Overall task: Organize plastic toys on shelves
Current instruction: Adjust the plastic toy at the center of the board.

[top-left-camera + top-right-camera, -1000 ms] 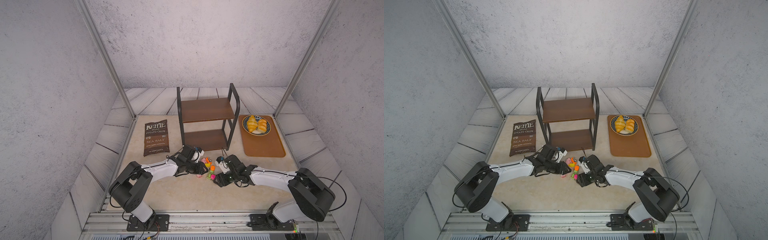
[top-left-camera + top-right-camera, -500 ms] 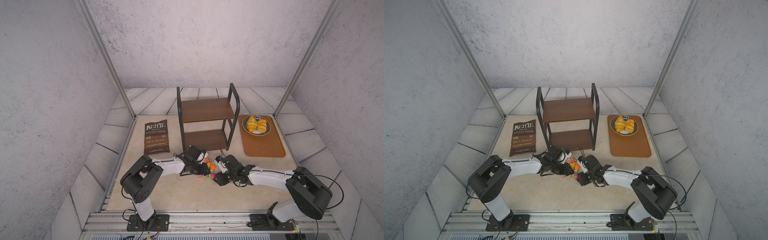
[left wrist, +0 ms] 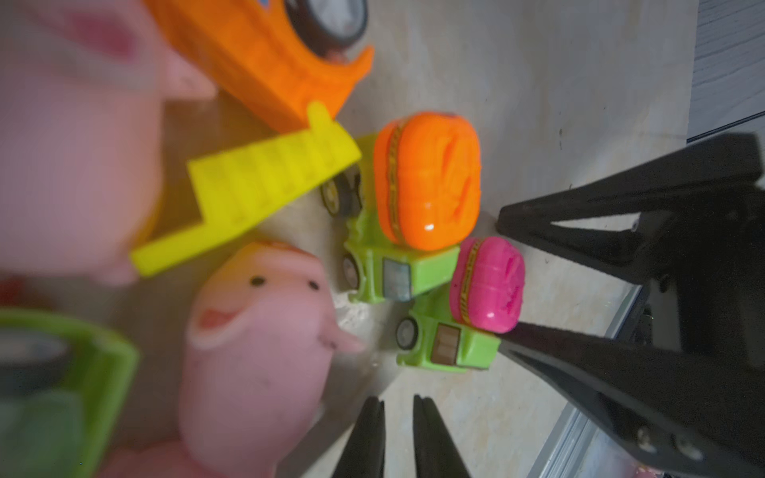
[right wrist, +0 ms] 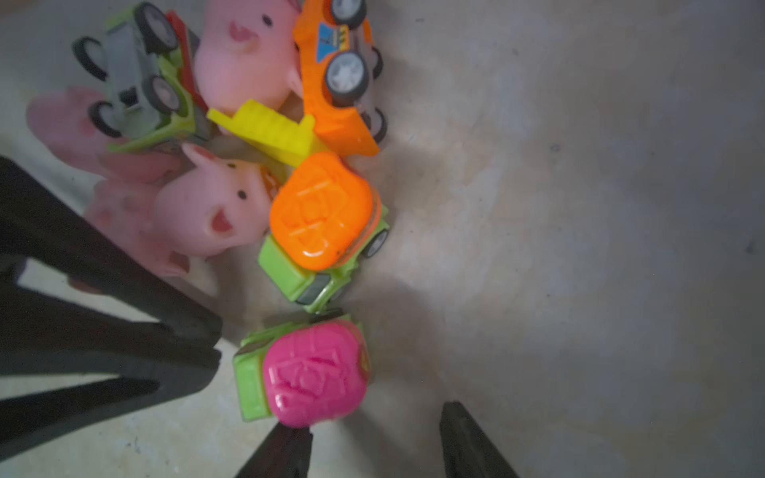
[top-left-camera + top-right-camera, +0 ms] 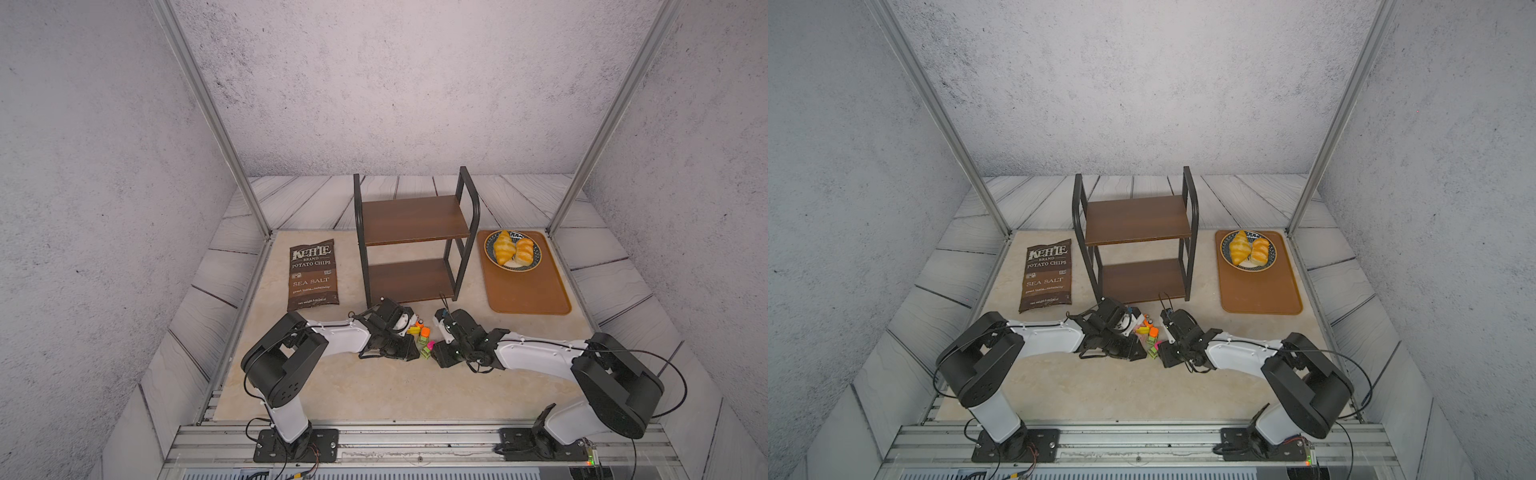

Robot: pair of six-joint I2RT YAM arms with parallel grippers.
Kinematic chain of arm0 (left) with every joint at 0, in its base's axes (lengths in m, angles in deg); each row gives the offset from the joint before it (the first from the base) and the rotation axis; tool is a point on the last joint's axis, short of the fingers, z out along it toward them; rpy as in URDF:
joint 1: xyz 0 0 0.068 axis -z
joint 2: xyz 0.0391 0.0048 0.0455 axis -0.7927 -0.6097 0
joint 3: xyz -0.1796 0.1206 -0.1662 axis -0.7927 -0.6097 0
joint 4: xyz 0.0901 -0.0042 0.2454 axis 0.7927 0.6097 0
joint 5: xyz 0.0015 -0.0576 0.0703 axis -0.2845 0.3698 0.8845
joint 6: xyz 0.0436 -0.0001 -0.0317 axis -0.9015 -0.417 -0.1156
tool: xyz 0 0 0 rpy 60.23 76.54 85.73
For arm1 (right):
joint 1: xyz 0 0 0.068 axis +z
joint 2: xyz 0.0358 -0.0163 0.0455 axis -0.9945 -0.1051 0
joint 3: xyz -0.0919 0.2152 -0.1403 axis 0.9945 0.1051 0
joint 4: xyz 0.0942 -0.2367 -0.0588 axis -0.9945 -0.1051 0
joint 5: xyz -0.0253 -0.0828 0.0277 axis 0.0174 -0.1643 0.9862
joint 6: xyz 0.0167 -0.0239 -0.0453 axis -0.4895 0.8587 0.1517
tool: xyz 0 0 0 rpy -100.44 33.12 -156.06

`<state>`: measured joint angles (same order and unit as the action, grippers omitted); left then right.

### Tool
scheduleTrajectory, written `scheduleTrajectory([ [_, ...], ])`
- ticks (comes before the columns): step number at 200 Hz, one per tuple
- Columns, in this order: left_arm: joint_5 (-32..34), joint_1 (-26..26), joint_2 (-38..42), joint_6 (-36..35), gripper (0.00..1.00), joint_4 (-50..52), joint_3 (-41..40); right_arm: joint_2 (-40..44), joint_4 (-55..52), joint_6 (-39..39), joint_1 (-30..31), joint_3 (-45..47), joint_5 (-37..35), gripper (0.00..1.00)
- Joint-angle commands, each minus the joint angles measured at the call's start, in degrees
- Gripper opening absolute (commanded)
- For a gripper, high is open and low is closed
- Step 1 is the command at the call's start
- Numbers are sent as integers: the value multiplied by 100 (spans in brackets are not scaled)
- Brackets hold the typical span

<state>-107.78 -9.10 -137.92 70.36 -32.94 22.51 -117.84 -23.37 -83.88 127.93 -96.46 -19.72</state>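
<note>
The toys [image 5: 420, 334] lie in a tight heap on the table [image 5: 374, 386], just in front of the rack [image 5: 411, 220], close to its lower board. Both arms reach low into the heap. The left gripper [image 3: 396, 407] comes in from the rack's left front and the right gripper [image 4: 371, 418] from its right front.

The left gripper's fingers stand almost together, with only a thin slit between the tips and nothing in it. They point down at the table beside a pig [image 3: 265, 314]. The right gripper is spread wide and holds nothing. One of its fingertips [image 4: 285, 443] is at the pink-topped truck [image 4: 310, 372], touching it or just short of it; I cannot tell which.

That truck stands on its wheels at the edge of the heap away from the rack. Just beside it, a step nearer the rack, stands the orange-topped truck [image 4: 323, 207]. Nearer the rack still, a yellow ribbed piece [image 4: 269, 128] lies against an orange car [image 4: 339, 74], which is tipped over with its wheels showing. A second pig [image 4: 244, 54] sits next to that car. A green truck [image 4: 136, 78] lies tipped over on more pigs, which are blurred.

A chip bag [image 5: 312, 274] lies flat to the left of the rack. A brown tray [image 5: 528, 295] lies to the rack's right, with a plate [image 5: 490, 259] of croissants [image 5: 513, 251] on it.
</note>
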Motion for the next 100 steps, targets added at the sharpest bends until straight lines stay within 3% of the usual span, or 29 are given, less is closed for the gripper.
scheduleTrajectory([
  [1,-217,46,193,62,19,-92,-101,-119,-169,-63,-2,-135,-291,56],
  [29,-240,49,163,-23,21,-26,-65,-84,-313,-61,-1,-158,-453,59],
  [66,773,15,406,-39,20,606,63,107,-576,8,0,-78,-630,58],
  [100,897,17,141,46,15,575,344,102,-508,-24,3,29,-561,52],
])
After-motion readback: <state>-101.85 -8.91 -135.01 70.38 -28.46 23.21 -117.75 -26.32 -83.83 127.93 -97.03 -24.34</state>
